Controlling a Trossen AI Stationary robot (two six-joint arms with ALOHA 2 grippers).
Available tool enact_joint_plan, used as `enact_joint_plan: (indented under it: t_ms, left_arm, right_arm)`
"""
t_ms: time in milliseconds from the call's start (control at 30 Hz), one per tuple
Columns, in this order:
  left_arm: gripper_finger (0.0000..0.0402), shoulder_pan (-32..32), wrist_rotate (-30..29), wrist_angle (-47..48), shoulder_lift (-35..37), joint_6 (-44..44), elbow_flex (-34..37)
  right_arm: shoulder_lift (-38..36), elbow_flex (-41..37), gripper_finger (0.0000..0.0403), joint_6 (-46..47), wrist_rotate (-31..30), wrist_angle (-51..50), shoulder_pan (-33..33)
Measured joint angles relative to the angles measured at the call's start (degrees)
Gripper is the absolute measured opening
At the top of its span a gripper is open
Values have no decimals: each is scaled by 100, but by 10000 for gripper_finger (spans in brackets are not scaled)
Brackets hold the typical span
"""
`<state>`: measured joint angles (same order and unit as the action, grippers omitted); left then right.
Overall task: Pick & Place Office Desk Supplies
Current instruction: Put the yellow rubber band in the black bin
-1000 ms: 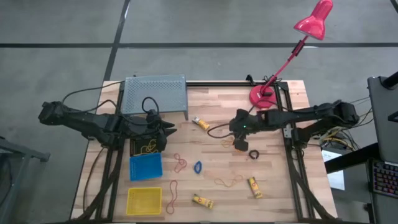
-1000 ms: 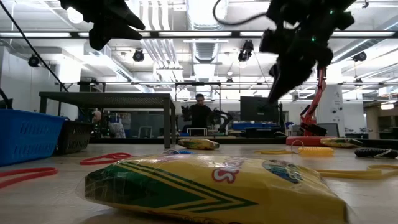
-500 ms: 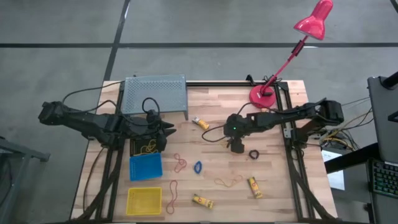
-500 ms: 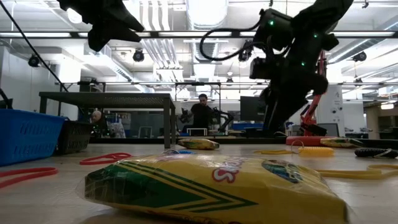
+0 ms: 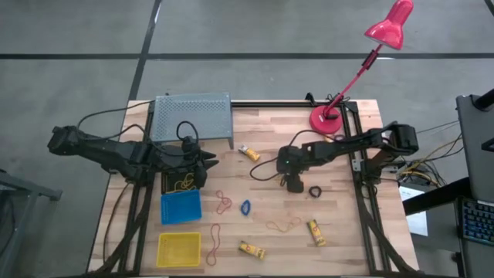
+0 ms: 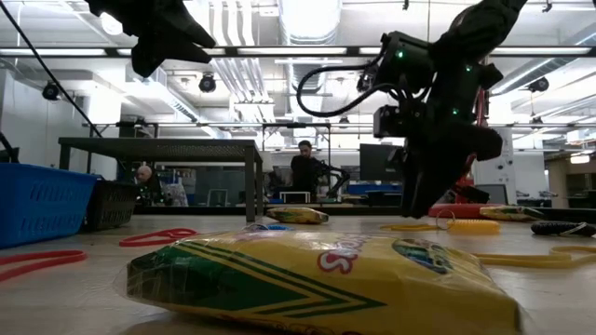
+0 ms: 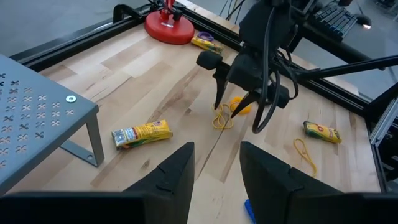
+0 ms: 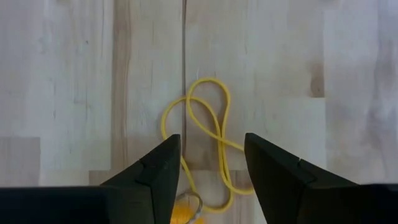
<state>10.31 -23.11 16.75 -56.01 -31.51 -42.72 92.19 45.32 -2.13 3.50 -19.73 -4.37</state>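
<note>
The right gripper (image 8: 210, 167) hangs low over a twisted yellow rubber band (image 8: 208, 134) lying flat on the wooden surface (image 5: 340, 216) near its middle. Its jaws stand released, straddling the band, nothing between them. The step in hand looks like the reach for this band. The next move likely calls for a short drop until the tips meet the wood, then a clench on the crossed strands. The left gripper (image 7: 214, 177) waits over the black bin (image 5: 179, 182), jaws parted and empty.
</note>
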Motion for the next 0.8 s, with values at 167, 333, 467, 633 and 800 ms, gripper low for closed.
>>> enact_joint_plan:
  t_ms: [167,333,467,633,800]
  left_arm:
    - [133,0,-2,4,0,0,0]
    - [133,0,-1,37,0,0,0]
    - [133,0,-2,42,0,0,0]
    - [133,1,-2,46,0,-1,0]
    - [133,0,-2,48,0,-2,0]
  right_arm:
    - [215,1,171,24,-47,101,10]
    - [363,22,150,203,-84,142,8]
    - [341,20,115,236,-145,146,8]
    - [334,9,58,243,-241,207,10]
    - [342,7,13,258,-229,257,10]
